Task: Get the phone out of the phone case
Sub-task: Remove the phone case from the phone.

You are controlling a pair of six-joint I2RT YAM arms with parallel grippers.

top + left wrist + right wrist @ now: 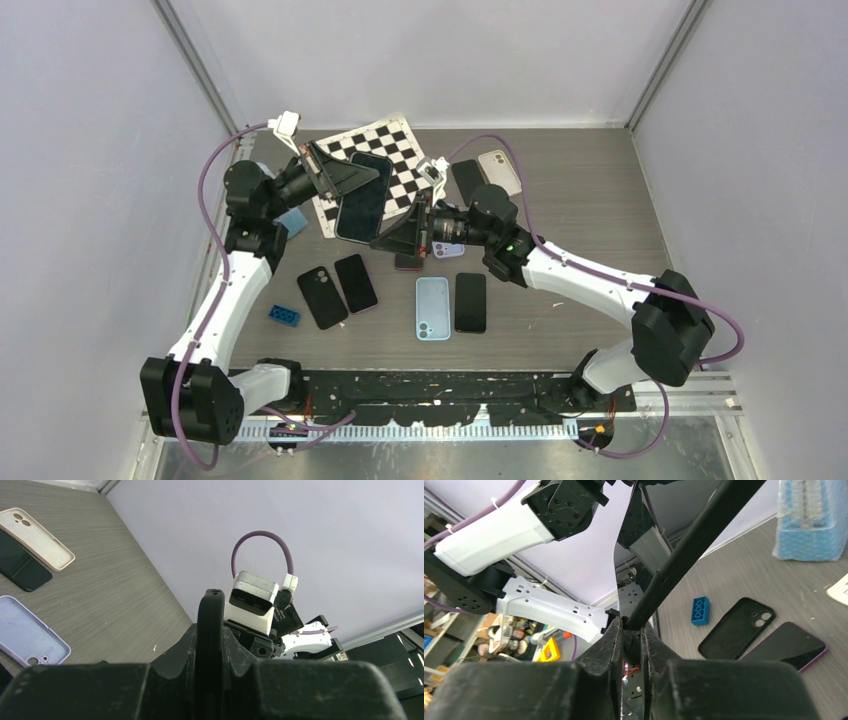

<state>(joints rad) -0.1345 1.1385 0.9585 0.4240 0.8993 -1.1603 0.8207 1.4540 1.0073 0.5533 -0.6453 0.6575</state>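
Left jaws and right jaws both clamp the cased phone (pixel 362 197); I'd anchor left, peel right slowly.

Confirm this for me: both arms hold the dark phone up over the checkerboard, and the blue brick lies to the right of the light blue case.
Not quite. The blue brick lies to the left of the light blue case, beyond the black case, as the top view shows. The phone is indeed held over the checkerboard.
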